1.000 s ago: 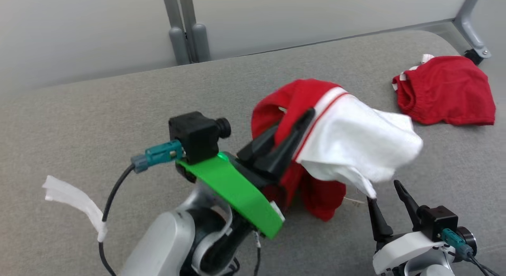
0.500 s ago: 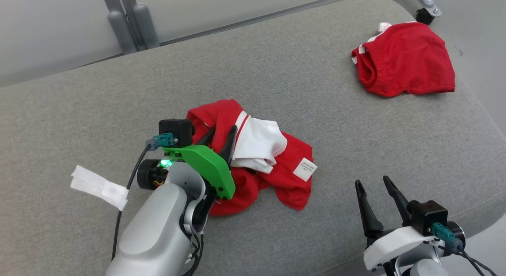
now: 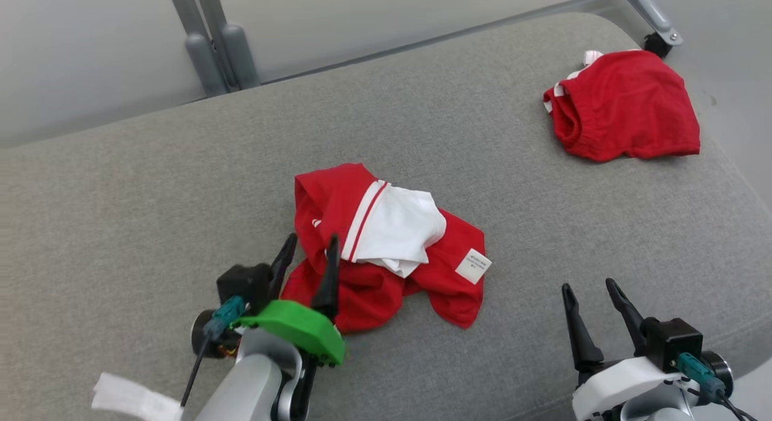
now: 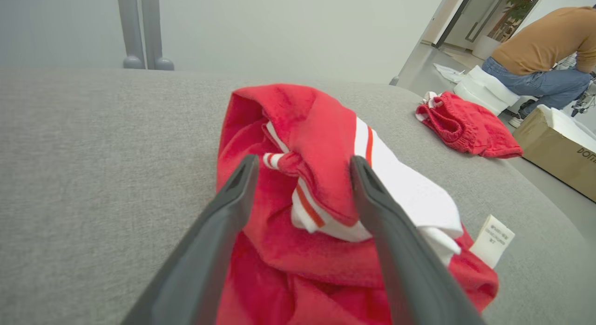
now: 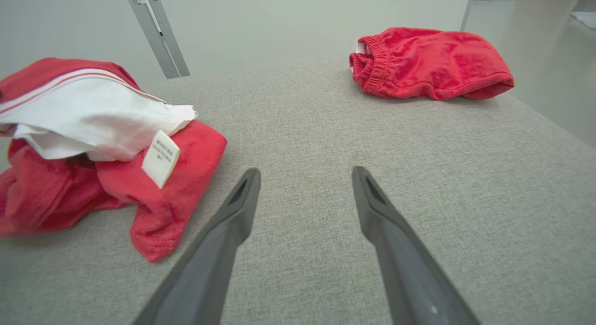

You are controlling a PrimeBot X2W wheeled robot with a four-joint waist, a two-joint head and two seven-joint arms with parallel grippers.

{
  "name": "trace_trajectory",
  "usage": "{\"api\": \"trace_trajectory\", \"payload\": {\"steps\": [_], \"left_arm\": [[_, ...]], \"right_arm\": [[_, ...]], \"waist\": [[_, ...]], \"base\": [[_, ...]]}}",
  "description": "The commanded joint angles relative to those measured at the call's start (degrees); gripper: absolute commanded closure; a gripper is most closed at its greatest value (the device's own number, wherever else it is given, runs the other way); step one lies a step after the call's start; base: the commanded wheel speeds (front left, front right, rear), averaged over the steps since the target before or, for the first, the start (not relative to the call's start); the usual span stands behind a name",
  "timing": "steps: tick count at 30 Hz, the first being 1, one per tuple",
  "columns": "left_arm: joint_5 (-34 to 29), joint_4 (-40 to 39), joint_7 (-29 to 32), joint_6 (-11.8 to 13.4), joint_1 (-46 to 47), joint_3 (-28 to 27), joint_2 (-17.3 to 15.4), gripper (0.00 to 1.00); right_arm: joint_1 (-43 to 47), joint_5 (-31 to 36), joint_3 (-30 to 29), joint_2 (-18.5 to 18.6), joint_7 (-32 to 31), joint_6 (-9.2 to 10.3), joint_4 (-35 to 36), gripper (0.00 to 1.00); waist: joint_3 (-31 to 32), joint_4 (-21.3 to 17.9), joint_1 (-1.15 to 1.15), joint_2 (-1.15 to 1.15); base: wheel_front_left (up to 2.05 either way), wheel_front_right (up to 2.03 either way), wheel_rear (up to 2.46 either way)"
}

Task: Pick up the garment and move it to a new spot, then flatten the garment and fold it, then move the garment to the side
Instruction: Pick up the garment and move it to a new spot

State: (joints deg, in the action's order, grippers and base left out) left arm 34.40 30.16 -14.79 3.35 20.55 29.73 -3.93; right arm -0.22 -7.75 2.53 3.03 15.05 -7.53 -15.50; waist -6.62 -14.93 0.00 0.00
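**Both tools apart, garment heaped mid-desk**

In the head view you have the garment [image 3: 386, 246] lying crumpled near the middle of the grey desk [image 3: 151, 186]. It is red, with a white panel folded over the top and a white label [image 3: 473, 266] showing at its right edge. Your left tool [image 3: 313, 239] sits at the heap's near-left edge with its fingers spread, one tip over bare desk and the other over red cloth. Your right tool [image 3: 587, 284] is at the lower right, fingers also apart, over bare desk and well clear of the heap. A second red garment [image 3: 627, 107] lies at the far right corner, well apart from the first.

In the left wrist view the left tool [image 4: 303, 158] stands wide, and a raised fold of the garment [image 4: 326, 129] sits between the two fingers without being pinched. Past the desk's edge you can see a person [image 4: 540, 59] bending beside a cardboard box [image 4: 554, 162].

In the right wrist view the right tool [image 5: 306, 170] has its fingers spread over grey fabric, gripping nothing. The garment [image 5: 93, 115] lies to the left of them, its label [image 5: 160, 158] hanging toward the fingers
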Motion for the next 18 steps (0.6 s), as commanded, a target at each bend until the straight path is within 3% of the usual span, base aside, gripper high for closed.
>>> {"api": "trace_trajectory", "payload": {"steps": [1,5,8,18], "left_arm": [[-2.2,-3.4,-0.5,1.1,-3.4,-2.0,-0.9,0.00],[-9.1,-12.9,-0.4,2.9,-13.4,-5.8,-2.1,0.00],[-12.8,-17.1,-0.4,2.9,-19.7,-8.8,-2.2,0.00],[-19.3,-22.5,-0.3,-0.8,-32.6,-19.0,-0.3,0.00]], "right_arm": [[1.2,0.5,-0.6,0.5,0.2,0.09,0.6,0.00],[2.7,1.3,-0.8,1.3,0.2,0.09,1.7,0.00],[3.7,1.7,-1.2,2.0,0.2,0.09,2.6,0.00],[5.3,2.6,-2.4,2.3,0.2,0.09,5.3,0.00]], "waist": [[3.4,3.4,0.00,0.00],[5.3,5.9,0.00,0.00],[6.1,8.1,0.00,0.00],[8.2,14.5,0.00,0.00]], "base": [[0.00,0.00,0.00],[0.00,0.00,0.00],[0.00,0.00,0.00],[0.00,0.00,0.00]]}}
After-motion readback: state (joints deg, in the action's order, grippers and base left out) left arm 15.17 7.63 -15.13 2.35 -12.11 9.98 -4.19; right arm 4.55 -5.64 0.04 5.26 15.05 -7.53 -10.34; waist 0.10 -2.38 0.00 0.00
